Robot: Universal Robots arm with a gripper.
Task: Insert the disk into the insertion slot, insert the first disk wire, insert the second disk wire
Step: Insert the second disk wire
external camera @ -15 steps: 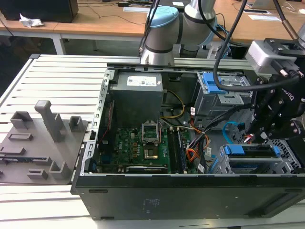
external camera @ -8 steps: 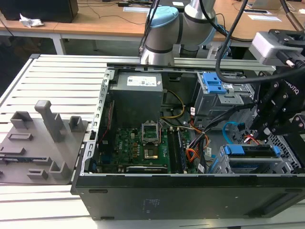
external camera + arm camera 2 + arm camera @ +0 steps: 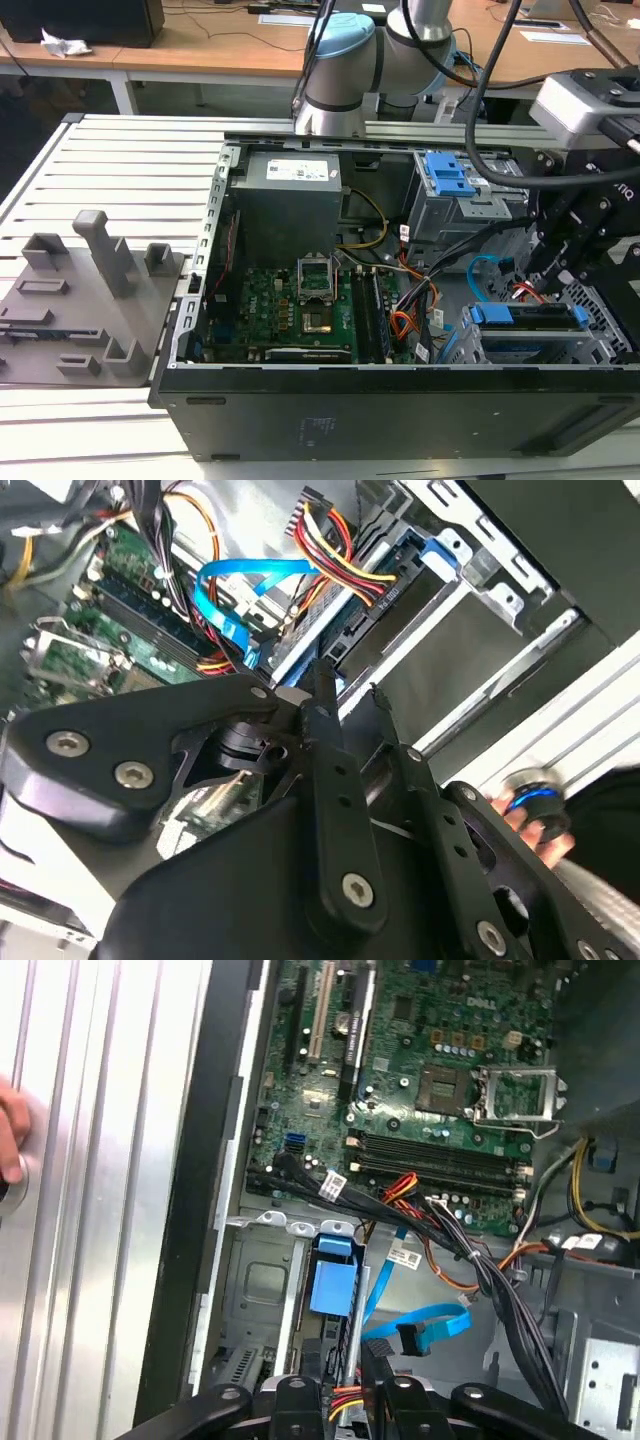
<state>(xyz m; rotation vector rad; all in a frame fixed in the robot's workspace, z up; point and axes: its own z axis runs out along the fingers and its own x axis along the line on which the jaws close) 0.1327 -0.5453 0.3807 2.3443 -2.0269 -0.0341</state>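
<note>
1. The gripper [image 3: 345,1390] is hovering close to a blue drive bracket [image 3: 333,1285].
2. The second disk wire [image 3: 420,1328] is curling in a loop, just beside a black cable bundle [image 3: 480,1270].
3. A green motherboard [image 3: 430,1080] is lying exposed inside the open case [image 3: 200,1210].
4. A person's hand [image 3: 10,1140] is lying over the ribbed metal table [image 3: 100,1210].

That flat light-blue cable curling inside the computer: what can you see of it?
The light-blue cable is thin, flat and plastic-looking, bent into a loop inside the case, near a bundle of red, yellow and black wires. In the first wrist view the cable carries a dark plug. Where its ends go is hidden.
</note>
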